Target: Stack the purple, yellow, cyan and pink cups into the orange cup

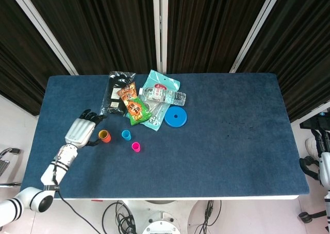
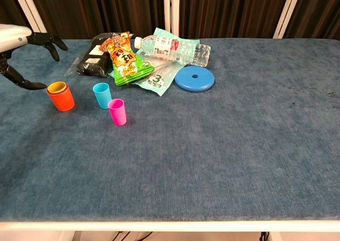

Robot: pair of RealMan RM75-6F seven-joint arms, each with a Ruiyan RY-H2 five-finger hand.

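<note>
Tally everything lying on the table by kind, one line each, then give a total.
Cups: 5: orange cup with the purple cup and the yellow cup nested in it, cyan cup, pink cup
Snack bags: 1
Black packets: 1
Teal packets: 1
Water bottles: 1
Blue discs: 1
Total: 10

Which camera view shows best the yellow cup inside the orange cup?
The chest view: the yellow cup sits nested in the orange cup, its rim standing just above the orange rim. The head view shows only a small yellow-orange ring from above, beside the open left hand.
</note>
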